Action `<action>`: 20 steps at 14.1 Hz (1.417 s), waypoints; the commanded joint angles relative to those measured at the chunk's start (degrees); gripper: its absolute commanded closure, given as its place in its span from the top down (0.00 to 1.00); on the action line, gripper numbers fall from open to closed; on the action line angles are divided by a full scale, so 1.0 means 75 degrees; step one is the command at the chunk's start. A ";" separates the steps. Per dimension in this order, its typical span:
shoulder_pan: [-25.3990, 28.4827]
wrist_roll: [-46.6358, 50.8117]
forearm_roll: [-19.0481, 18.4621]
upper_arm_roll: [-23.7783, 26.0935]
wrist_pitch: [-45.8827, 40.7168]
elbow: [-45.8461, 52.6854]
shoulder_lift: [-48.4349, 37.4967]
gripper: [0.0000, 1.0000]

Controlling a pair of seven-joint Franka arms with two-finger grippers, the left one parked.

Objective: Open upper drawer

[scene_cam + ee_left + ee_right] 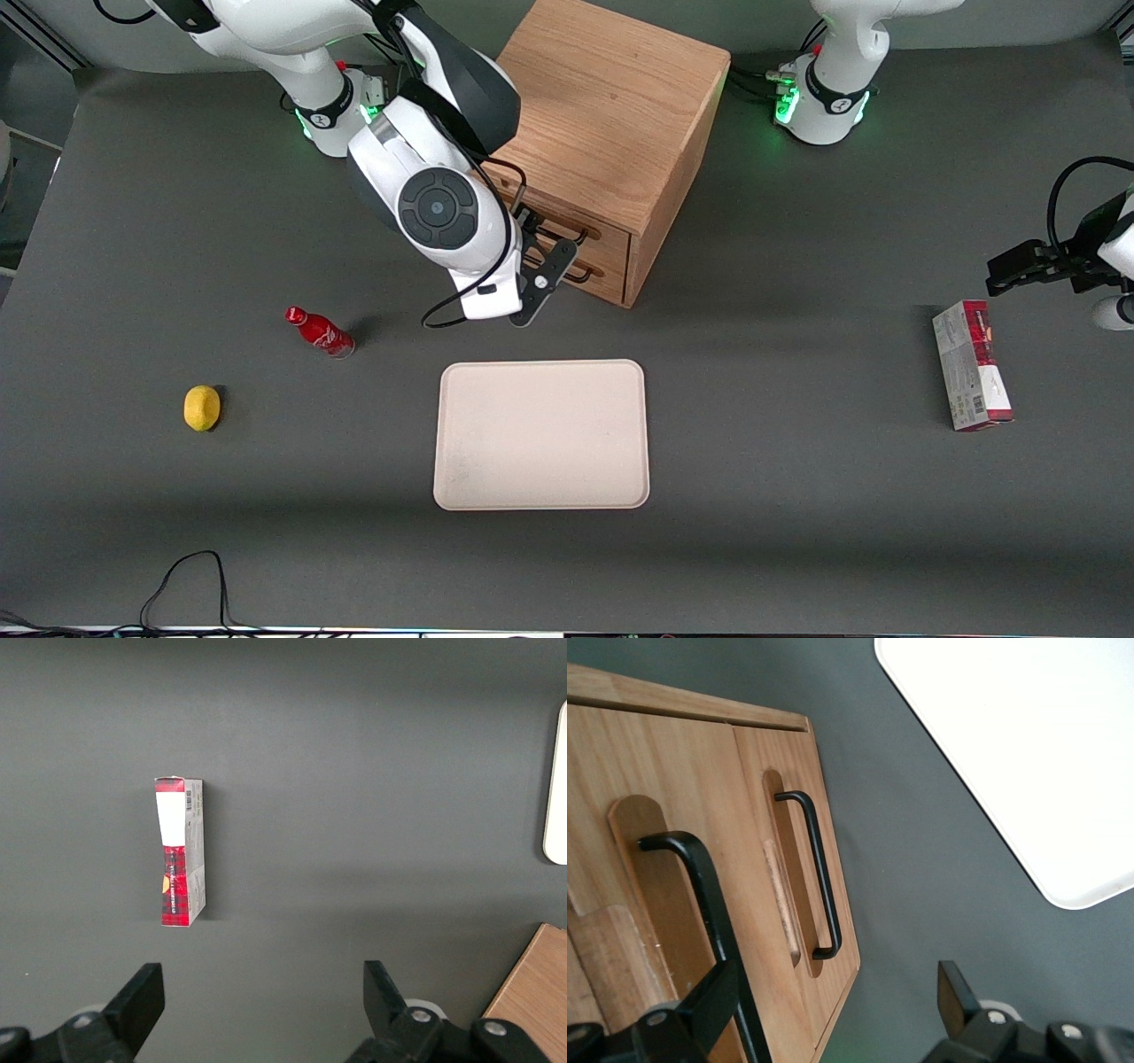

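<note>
Dark grey table (797, 532), with an oak cabinet (611, 115) at the edge farthest from the front camera. Upper drawer (673, 771) shut, flush with the lower drawer (775, 753) beneath it. Gripper (833, 983) in front of the drawer fronts, fingers (713, 1001) spread wide, pinching nothing. Upper handle (691, 881) just beside one finger, apparently inside the gap, though whether touching cannot be told.

Likely faults from here:
- Closing too shallow on the thin wire and slipping off it during the pull.
- Drifting down and catching the lower handle (822, 877), close beneath, and so opening the wrong drawer.
- Pulling off the drawer's line, jamming it or dragging the whole cabinet toward the tray (542, 434) nearer the camera.
</note>
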 commanded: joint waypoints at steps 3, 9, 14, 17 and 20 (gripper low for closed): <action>-0.0033 -0.0603 0.0391 0.0070 -0.0209 -0.0006 0.0101 1.00; -0.0033 -0.0992 0.0391 0.0082 -0.0256 -0.0345 0.0090 1.00; -0.0033 -0.0992 0.0391 0.0082 -0.0092 -0.0592 0.0089 1.00; -0.0033 -0.1038 0.0776 0.0093 0.0294 -0.0908 0.0101 1.00; -0.0021 -0.1039 0.0789 0.0093 0.0424 -0.0956 0.0125 1.00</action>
